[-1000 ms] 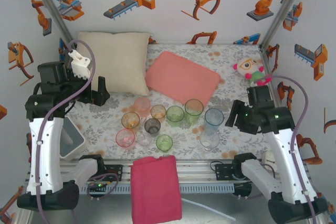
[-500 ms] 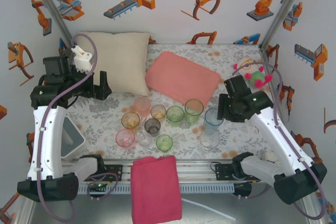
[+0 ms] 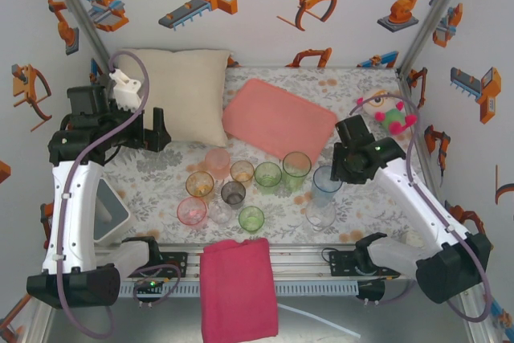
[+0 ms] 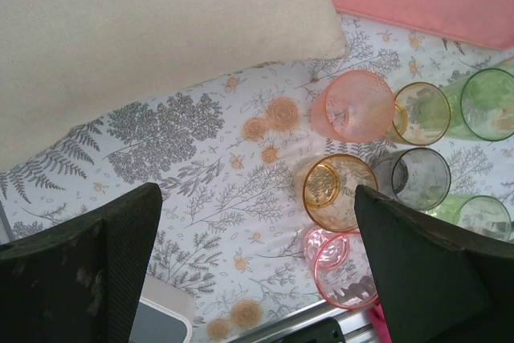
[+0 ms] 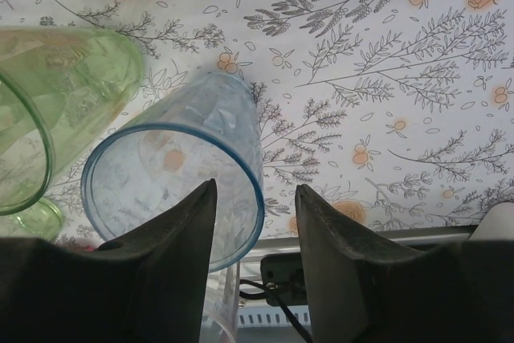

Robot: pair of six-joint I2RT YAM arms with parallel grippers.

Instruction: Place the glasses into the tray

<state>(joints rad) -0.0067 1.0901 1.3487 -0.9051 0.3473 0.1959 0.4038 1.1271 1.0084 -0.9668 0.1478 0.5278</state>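
Note:
Several small tinted glasses stand bunched on the floral table, among them a pink glass (image 3: 217, 160), a grey glass (image 3: 233, 193) and a tall blue glass (image 3: 327, 180). The salmon-pink tray (image 3: 279, 128) lies bare behind them. My right gripper (image 3: 336, 171) hangs over the blue glass (image 5: 173, 190). It (image 5: 255, 198) is open, with one finger inside the rim, the other outside, and gaps on both sides of the wall. My left gripper (image 3: 154, 136) hovers wide open (image 4: 257, 198) above bare cloth left of the amber glass (image 4: 339, 192).
A cream pillow (image 3: 173, 94) lies at the back left beside the tray. A plush toy (image 3: 385, 110) sits at the back right. A magenta folded cloth (image 3: 238, 287) hangs over the front rail. A white box (image 3: 108, 214) stands at the left edge.
My right arm has swung in from the right to the blue glass and its jaws have narrowed. The left arm has shifted slightly back and stays wide open.

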